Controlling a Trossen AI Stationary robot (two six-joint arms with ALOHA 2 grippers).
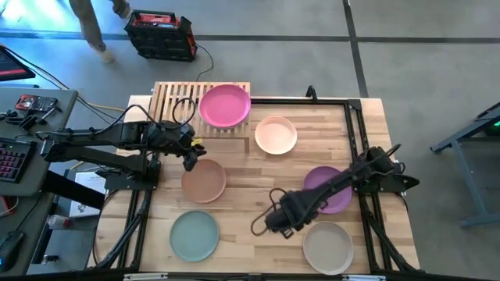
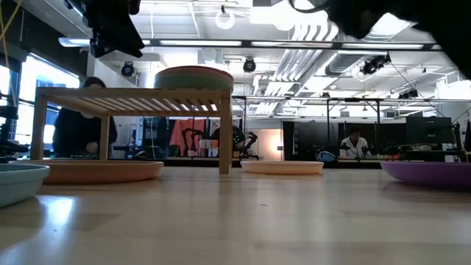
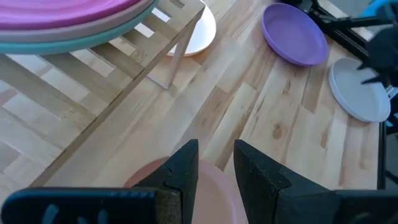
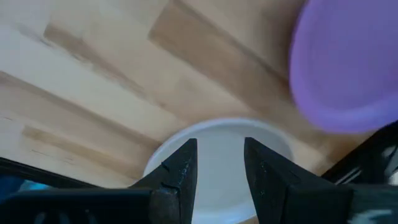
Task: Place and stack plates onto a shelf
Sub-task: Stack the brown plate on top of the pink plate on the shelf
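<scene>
The light-wood slatted shelf (image 1: 176, 100) stands at the table's far left and carries a stack of three plates with the magenta one (image 1: 225, 105) on top; the left wrist view shows a teal plate (image 3: 93, 38) at the bottom. Flat on the table lie the peach (image 1: 276, 134), brown (image 1: 204, 180), purple (image 1: 328, 187), sage green (image 1: 194, 236) and beige (image 1: 328, 247) plates. My left gripper (image 1: 190, 161) hangs open above the brown plate's far rim (image 3: 155, 177). My right gripper (image 1: 287, 225) hovers open over the beige plate's (image 4: 221, 146) left rim.
A black metal frame (image 1: 355, 148) runs along the table's far and right edges. Bare wood lies in the middle of the table between the plates. In the low view the shelf (image 2: 132, 99) stands on legs, with open space underneath. People sit in the room far behind.
</scene>
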